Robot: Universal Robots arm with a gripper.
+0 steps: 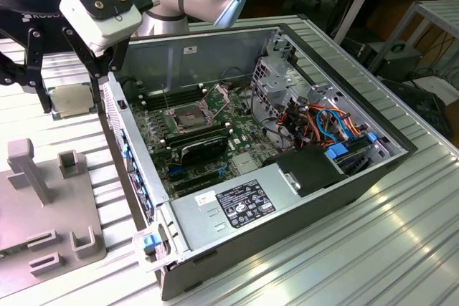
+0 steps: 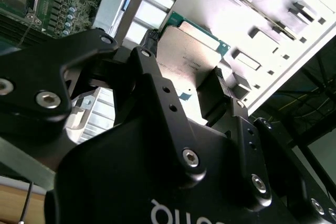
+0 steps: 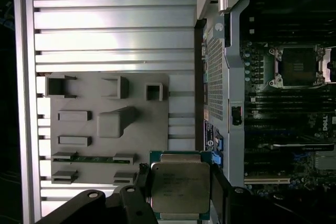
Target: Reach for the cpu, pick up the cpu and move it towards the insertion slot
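While the gripper [image 3: 181, 195] hung over the ribbed metal table [image 1: 43, 116], its jaws pinched the cpu [image 3: 180, 184] by two opposite edges, the silvery lid of the chip plain between the dark fingers [image 2: 152, 93] in both wrist views. In the exterior view the cpu [image 1: 72, 100] was held clear of the table just outside the open computer case [image 1: 344, 177], towards the exterior view's left, with the grey holder tray [image 1: 50, 206] below and nearer the camera. So the pick-up looked finished and the carry towards the socket was the step in hand. Farther in, past the case wall, the insertion slot [image 1: 188, 117] lay on the motherboard [image 1: 215, 148] with its silver frame open and its dark centre bare, well apart from the chip. By my judgement, the move ahead called for clearing the case wall and keeping the chip flat and squared to the frame.
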